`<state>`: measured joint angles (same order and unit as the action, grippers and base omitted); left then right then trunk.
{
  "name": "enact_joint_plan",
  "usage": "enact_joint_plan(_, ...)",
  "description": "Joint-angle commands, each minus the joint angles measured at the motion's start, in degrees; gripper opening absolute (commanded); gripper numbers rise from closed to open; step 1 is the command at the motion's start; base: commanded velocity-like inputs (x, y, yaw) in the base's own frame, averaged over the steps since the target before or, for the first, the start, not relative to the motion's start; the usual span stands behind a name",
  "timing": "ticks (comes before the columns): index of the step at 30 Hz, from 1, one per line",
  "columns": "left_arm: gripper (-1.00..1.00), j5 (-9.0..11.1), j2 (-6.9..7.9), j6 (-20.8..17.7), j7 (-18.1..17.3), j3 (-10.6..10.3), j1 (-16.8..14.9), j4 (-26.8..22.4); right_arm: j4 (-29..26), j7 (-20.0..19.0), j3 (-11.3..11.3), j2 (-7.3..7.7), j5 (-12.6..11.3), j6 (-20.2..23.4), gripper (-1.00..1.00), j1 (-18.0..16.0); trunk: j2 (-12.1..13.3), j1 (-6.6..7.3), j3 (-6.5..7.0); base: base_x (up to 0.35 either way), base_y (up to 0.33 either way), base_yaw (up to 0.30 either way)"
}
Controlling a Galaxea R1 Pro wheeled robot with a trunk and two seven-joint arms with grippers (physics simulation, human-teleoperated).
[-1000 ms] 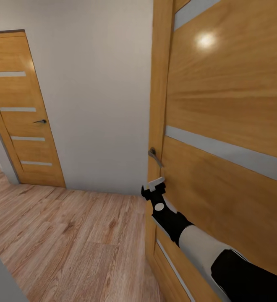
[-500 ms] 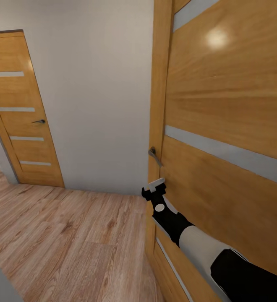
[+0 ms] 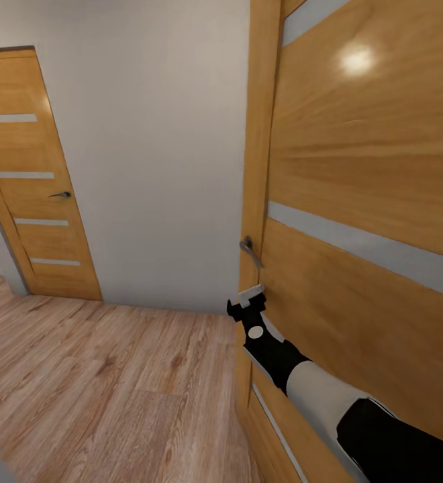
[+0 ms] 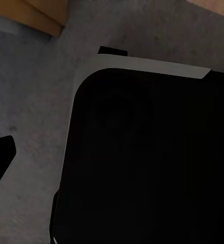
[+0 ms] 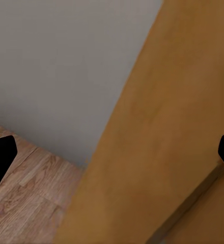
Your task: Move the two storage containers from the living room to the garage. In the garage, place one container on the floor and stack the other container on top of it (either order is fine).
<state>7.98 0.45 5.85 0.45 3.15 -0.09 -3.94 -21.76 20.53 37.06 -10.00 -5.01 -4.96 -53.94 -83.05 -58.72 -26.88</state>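
The two storage containers are out of view. My right gripper (image 3: 248, 296) reaches forward along the edge of a tall wooden door (image 3: 356, 201), just below its dark lever handle (image 3: 249, 251). In the right wrist view my right gripper (image 5: 112, 155) stands open, its black fingertips (image 5: 0, 157) far apart with nothing between them, facing the door edge and a grey wall. My left gripper (image 4: 112, 157) hangs low beside the robot's black body (image 4: 152, 162), one fingertip (image 4: 1, 152) showing over a rough grey surface (image 4: 30, 101).
A second wooden door (image 3: 37, 181) with a handle stands shut at the far left in a cream-grey wall (image 3: 154, 147). Light wood plank floor (image 3: 107, 389) stretches ahead and to the left. The near door closes off the right side.
The near door's edge and handle sit slightly further right in the picture and the far door slightly left, so the view has shifted a little. My right arm holds the same pose.
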Motion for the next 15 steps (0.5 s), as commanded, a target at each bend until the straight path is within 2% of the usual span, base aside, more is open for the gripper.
enact_joint_plan(1,1.00,0.2,-0.01,0.1,0.0,0.3,0.0,0.0,0.1,0.6,0.2,0.00,-0.5,-0.3,1.00,-0.1,0.0,-0.01,-0.05,0.040,0.000,0.000)
enact_joint_plan(7,1.00,0.2,-0.01,0.1,0.0,0.3,0.0,0.0,0.1,0.6,0.2,0.03,-0.5,-0.3,1.00,-0.1,0.0,-0.01,-0.05,0.014,0.000,0.000)
enact_joint_plan(12,1.00,0.2,-0.01,0.1,0.0,0.3,0.0,0.0,0.1,0.8,0.1,2.14,-0.7,-0.2,1.00,-0.1,0.0,-0.01,-0.05,0.001,0.000,0.000)
enact_joint_plan(15,1.00,0.2,-0.01,0.1,0.0,0.3,0.0,0.0,0.1,1.7,0.0,2.89,-0.8,-0.2,1.00,-0.1,0.0,-0.01,-0.05,0.000,0.000,0.000)
